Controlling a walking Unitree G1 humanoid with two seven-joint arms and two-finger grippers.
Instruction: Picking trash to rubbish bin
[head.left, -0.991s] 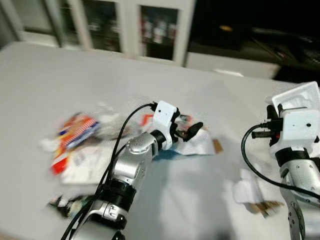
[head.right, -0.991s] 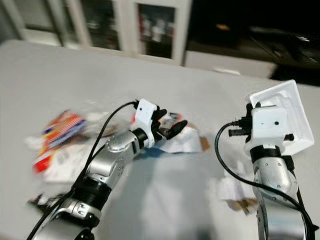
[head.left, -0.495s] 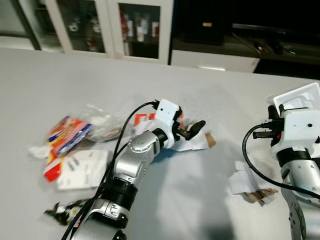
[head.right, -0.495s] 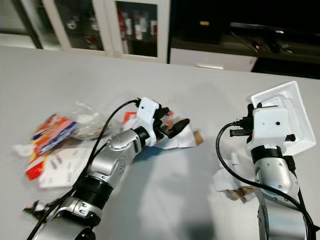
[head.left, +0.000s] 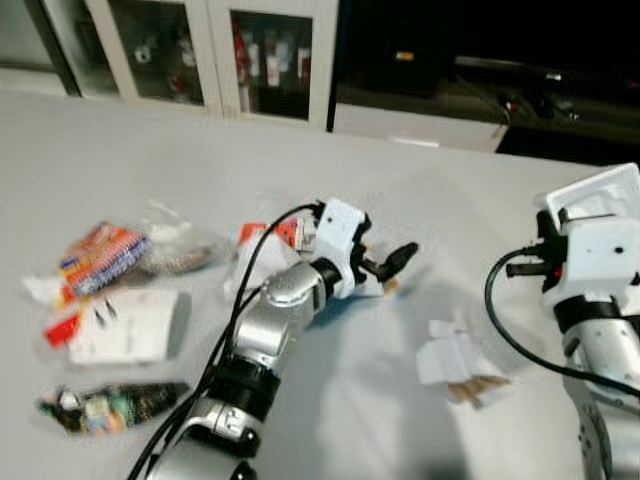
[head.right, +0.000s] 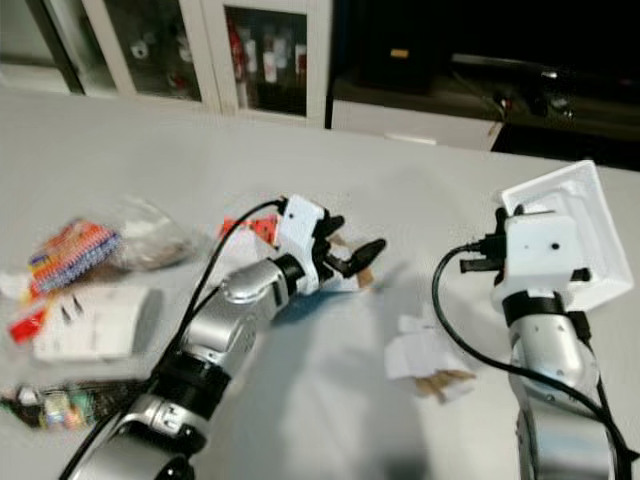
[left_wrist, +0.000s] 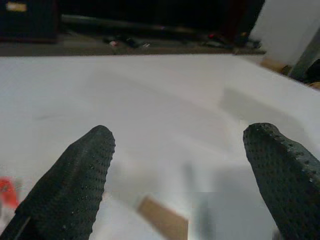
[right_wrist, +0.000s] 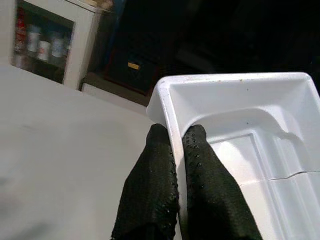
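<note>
My left gripper (head.left: 388, 262) is open, hovering low over white paper scraps (head.left: 262, 250) and a brown card piece (left_wrist: 162, 217); nothing sits between its fingers (left_wrist: 75, 180). My right gripper (right_wrist: 177, 137) is shut on the rim of a white foam tray (head.right: 590, 225), held up at the right. More trash lies on the white surface: a crumpled white paper with brown card (head.left: 455, 362), a red striped snack packet (head.left: 95, 255), a clear plastic bag (head.left: 178, 245), a white carton (head.left: 125, 325) and a dark wrapper (head.left: 110, 405).
White cabinets with glass doors (head.left: 250, 50) stand along the far side, next to a dark low unit (head.left: 480, 70). The white surface (head.left: 480, 200) lies bare toward the far edge.
The whole picture has shifted, so the camera moved and the trash pile sits further left in view. Both arms have moved too; the right gripper still grips the tray.
</note>
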